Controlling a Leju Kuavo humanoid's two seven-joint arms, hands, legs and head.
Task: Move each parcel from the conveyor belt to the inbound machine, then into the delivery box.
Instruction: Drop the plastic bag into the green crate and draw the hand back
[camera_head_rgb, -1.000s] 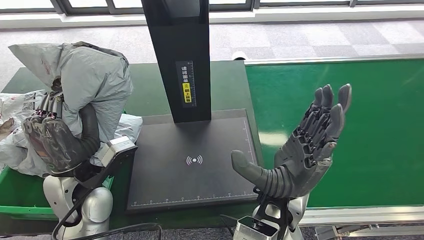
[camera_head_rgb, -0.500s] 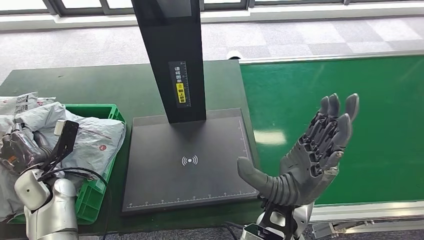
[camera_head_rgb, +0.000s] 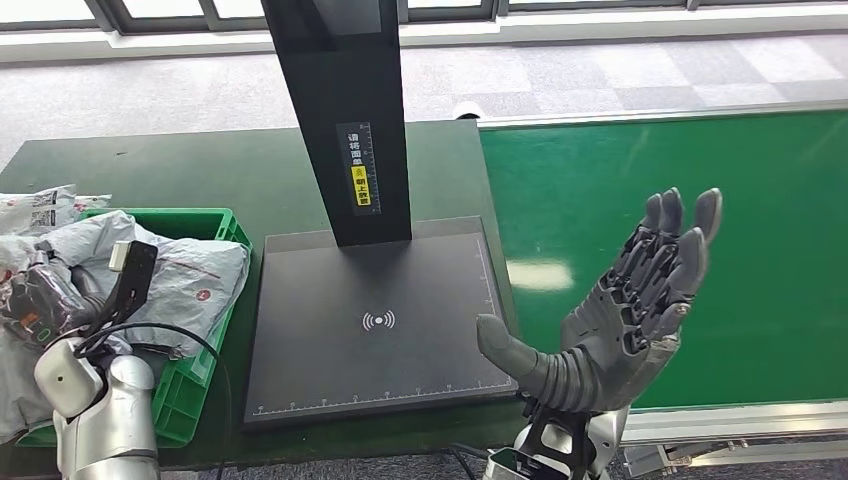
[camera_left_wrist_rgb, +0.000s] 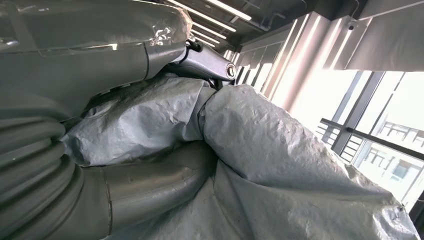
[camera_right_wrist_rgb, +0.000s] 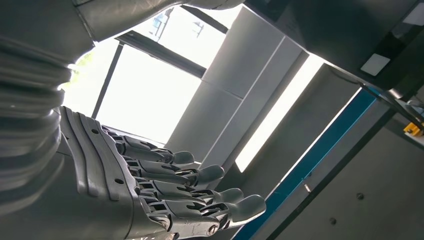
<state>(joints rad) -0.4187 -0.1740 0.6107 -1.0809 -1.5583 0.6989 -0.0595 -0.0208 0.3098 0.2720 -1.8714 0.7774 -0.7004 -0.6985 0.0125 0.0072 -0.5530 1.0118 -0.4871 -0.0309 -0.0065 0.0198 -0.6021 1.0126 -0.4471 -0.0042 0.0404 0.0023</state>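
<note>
My left hand (camera_head_rgb: 35, 300) is low at the far left, inside the green delivery box (camera_head_rgb: 205, 222), among grey plastic parcels. In the left wrist view the thumb and fingers of my left hand (camera_left_wrist_rgb: 140, 187) are closed around a fold of the grey parcel (camera_left_wrist_rgb: 280, 150), which lies crumpled in the box (camera_head_rgb: 190, 275). My right hand (camera_head_rgb: 625, 310) is raised palm up with its fingers spread and nothing in it, over the border between the inbound machine's black plate (camera_head_rgb: 380, 290) and the green conveyor belt (camera_head_rgb: 680, 180). The right wrist view shows the same spread fingers (camera_right_wrist_rgb: 200, 192).
The machine's black column (camera_head_rgb: 340, 110) rises from the back of the plate. More grey parcels (camera_head_rgb: 40, 205) are heaped at the box's far left end. The dark green table (camera_head_rgb: 180, 170) lies behind the box, and grey carpet beyond it.
One second ago my left hand held the grey parcel high over the box; it has since come down into the box with the parcel. The right hand has barely moved.
</note>
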